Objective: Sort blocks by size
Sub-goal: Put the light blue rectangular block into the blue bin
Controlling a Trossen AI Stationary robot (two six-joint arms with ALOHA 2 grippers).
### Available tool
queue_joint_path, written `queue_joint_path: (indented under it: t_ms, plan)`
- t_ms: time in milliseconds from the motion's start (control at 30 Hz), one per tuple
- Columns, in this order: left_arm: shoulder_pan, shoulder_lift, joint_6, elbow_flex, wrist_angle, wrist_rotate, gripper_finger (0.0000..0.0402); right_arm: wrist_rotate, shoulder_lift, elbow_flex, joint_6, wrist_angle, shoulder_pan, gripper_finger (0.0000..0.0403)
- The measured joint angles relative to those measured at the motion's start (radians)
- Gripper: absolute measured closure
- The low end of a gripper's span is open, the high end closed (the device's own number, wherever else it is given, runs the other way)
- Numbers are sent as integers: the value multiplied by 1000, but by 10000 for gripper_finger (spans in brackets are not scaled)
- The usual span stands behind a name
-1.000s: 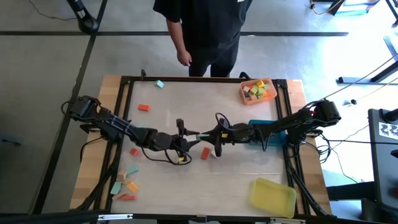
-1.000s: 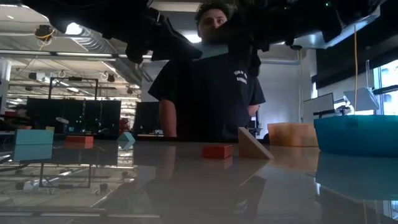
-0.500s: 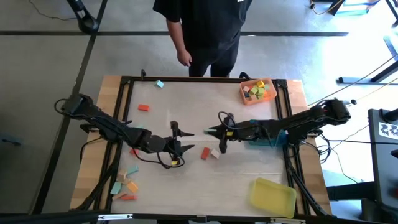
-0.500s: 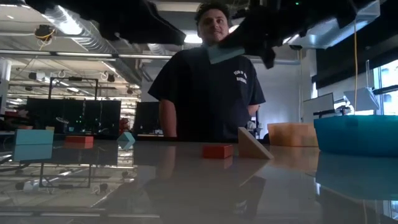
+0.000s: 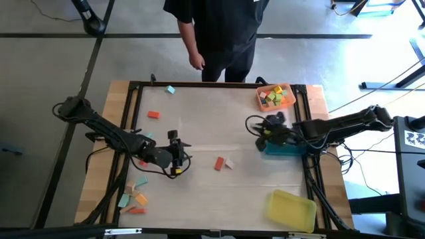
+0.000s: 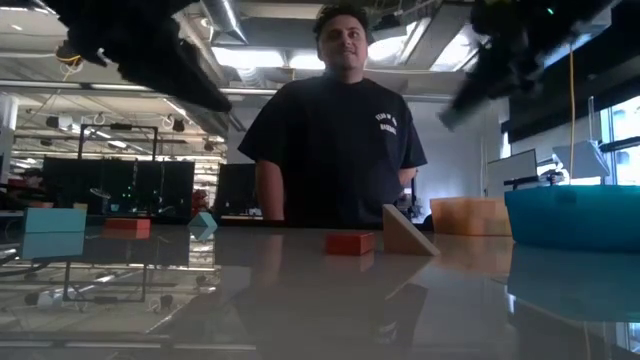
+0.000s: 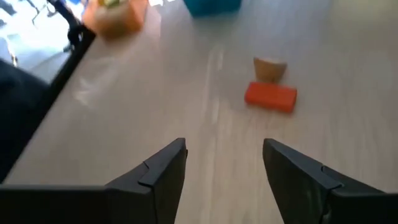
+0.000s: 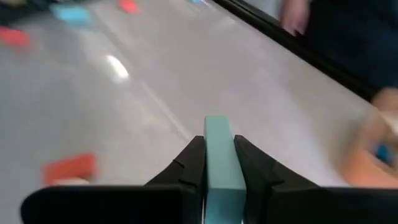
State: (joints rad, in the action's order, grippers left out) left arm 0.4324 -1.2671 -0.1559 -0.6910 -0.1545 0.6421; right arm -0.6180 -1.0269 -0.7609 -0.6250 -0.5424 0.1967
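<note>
My right gripper [image 8: 219, 163] is shut on a teal block [image 8: 217, 140], above the table just left of the blue tray [image 5: 287, 147]. In the high view it is at the table's right [image 5: 262, 131]. My left gripper [image 7: 224, 158] is open with nothing between its fingers, left of the table's middle [image 5: 180, 154]. A red block [image 7: 270, 97] and a tan block [image 7: 269, 67] lie flat on the table between the two grippers. Other blocks lie at the far left [image 5: 153, 114], at the far edge [image 5: 170, 89] and in a cluster at the near left [image 5: 133, 198]. My right gripper pinches the teal block's two broad side faces [image 8: 217, 163] between its two fingers. The narrow top edge runs along the fingers and sticks out past their tips. The fingers slant down toward the table's left. The block is lifted clear of the table.
An orange tray [image 5: 260, 99] holding several blocks stands at the far right. A yellow tray [image 5: 291, 209] sits at the near right. A person [image 5: 219, 33] stands behind the far edge. A black frame [image 5: 136, 106] runs around the tabletop.
Both grippers were close together over the table's middle, with the teal block between them. They have drawn apart. My left gripper has gone toward the left edge without the block. My right gripper has carried the block toward the right edge and the blue tray.
</note>
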Motion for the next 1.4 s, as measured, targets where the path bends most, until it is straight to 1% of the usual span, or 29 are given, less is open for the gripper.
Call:
queue_joint_path:
  t_ms: [100, 200, 300, 533, 733, 933, 1133, 1200, 1267, 1400]
  plan:
    - [2, 0, -59, 0, -57, -1, 203, -48, 35, 0, -155, -230, -1, 343]
    - [3, 0, -118, 1, -111, -2, 203, -82, 37, 1, -326, -420, -1, 341]
    - [7, 0, -154, 1, -152, -3, 203, -94, 29, 23, -432, -502, -1, 340]
    - [8, 0, -180, 1, -168, -2, 203, -72, 28, 129, -548, -505, -1, 340]
    - [8, 0, -189, 1, -166, -2, 203, -44, 28, 180, -601, -492, -1, 340]
    - [8, 0, -186, 1, -164, -2, 203, -30, 28, 194, -605, -476, -1, 340]
    - [7, 0, -186, 1, -164, -2, 203, 24, 28, 194, -600, -476, -1, 339]
    - [7, 0, -186, 1, -163, -2, 203, 64, 28, 194, -601, -468, -1, 330]
    - [7, 0, -185, 1, -163, -2, 203, 86, 28, 194, -591, -456, -1, 312]
    - [7, 0, -185, 1, -163, -2, 203, 94, 28, 194, -574, -450, -1, 251]
